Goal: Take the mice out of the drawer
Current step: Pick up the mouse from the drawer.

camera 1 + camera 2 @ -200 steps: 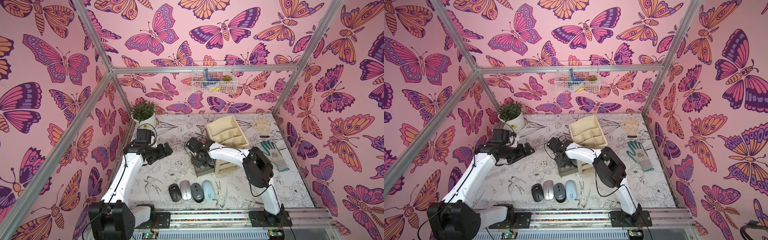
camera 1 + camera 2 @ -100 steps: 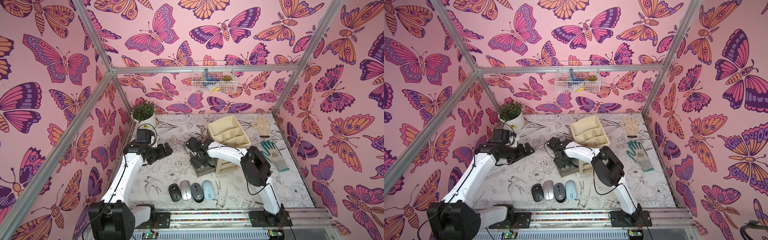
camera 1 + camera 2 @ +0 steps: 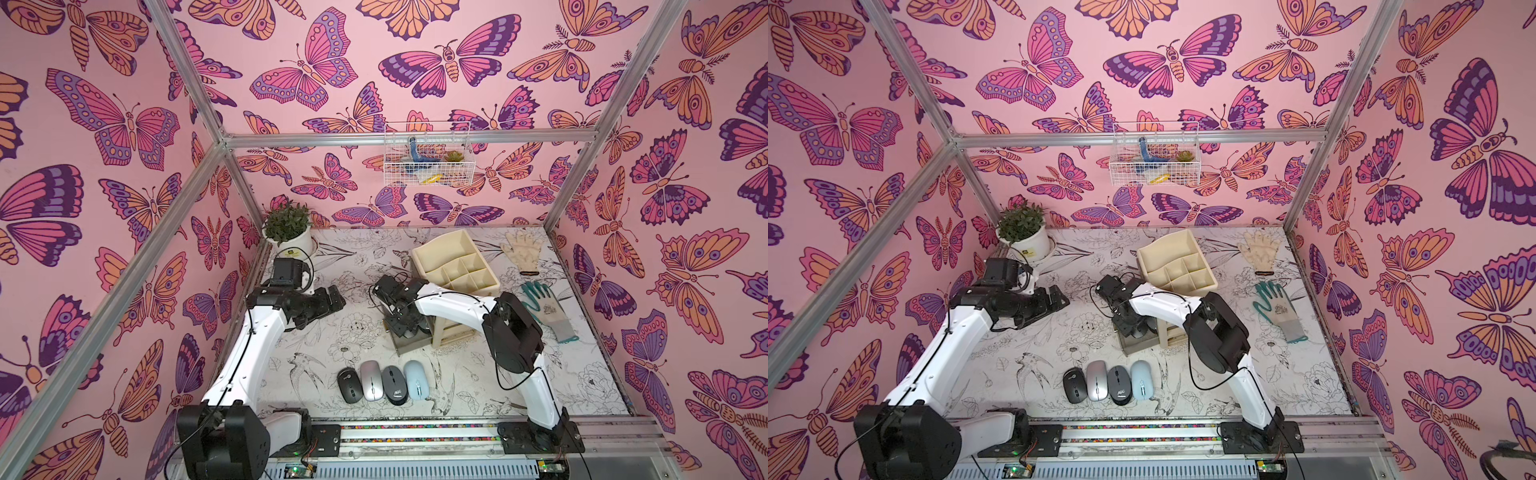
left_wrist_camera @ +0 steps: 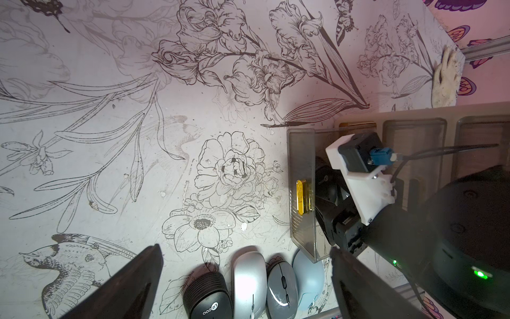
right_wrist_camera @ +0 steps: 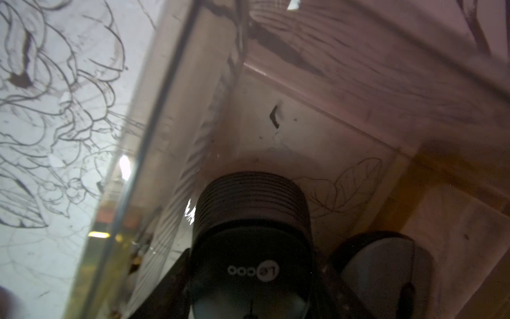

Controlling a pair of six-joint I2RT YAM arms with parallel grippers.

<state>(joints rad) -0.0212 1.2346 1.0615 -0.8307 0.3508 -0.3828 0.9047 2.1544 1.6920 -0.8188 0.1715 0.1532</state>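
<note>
Several mice lie in a row near the table's front edge: black (image 3: 348,385), silver (image 3: 372,380), dark grey (image 3: 394,384) and pale blue (image 3: 417,379). The smoky clear drawer (image 3: 409,345) stands pulled out of a cream cabinet. My right gripper (image 3: 405,326) reaches down into it. In the right wrist view its fingers press both sides of a black ribbed mouse (image 5: 249,221). A dark grey mouse (image 5: 378,270) lies beside it in the drawer. My left gripper (image 3: 336,299) hangs open over the table at the left, holding nothing.
A cream divided organiser (image 3: 455,262) sits on top of the cabinet. A potted plant (image 3: 289,232) stands at the back left. A beige glove (image 3: 521,249) and a green glove (image 3: 548,307) lie at the right. A wire basket (image 3: 426,160) hangs on the back wall.
The right arm has shifted slightly at the drawer. The left arm and the row of mice have not moved.
</note>
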